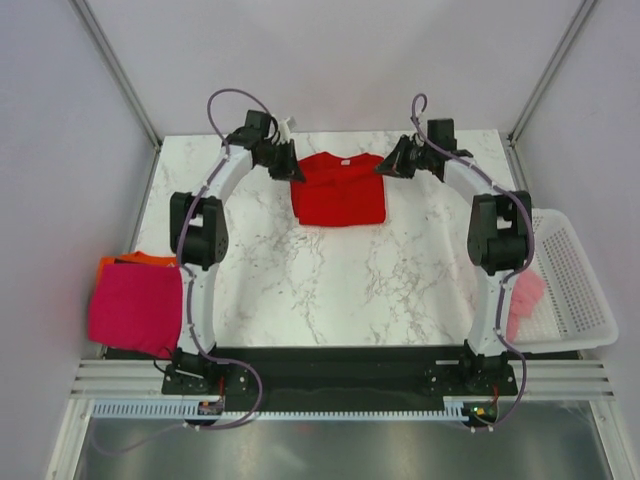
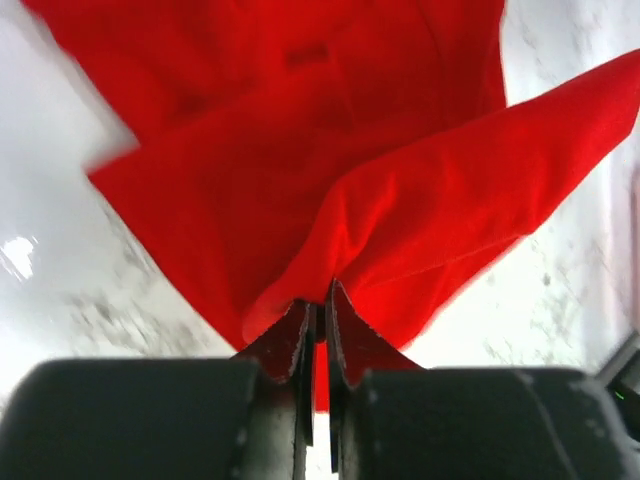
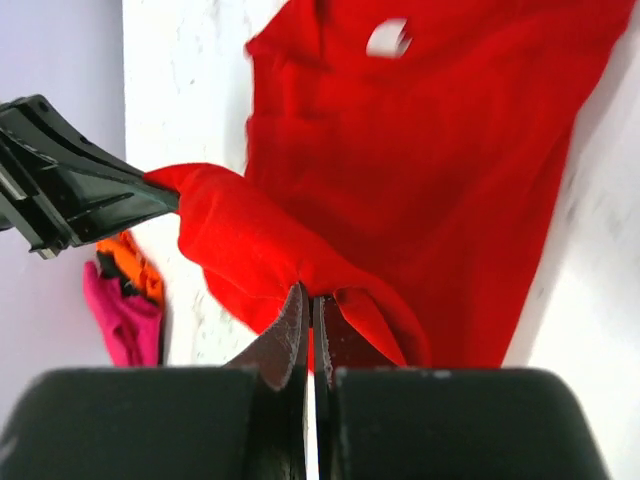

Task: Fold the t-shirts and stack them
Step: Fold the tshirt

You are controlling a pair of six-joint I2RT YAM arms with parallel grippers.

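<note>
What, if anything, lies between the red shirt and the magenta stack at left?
No loose object. The left gripper and right gripper pinch the red shirt; only the left arm's elbow stands over the marble table between it and the magenta stack.

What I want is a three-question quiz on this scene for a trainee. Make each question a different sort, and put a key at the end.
1. True or false: the left fingers and the right fingers are each shut on a pinch of the red t-shirt.
2. Where does the magenta t-shirt lie?
A. on top of the red t-shirt
B. at the table's left edge, beside the orange t-shirt
C. between the right fingers
3. What colour is the cloth lying in the white basket?

Key: 1 true; 2 B; 3 pale pink.
</note>
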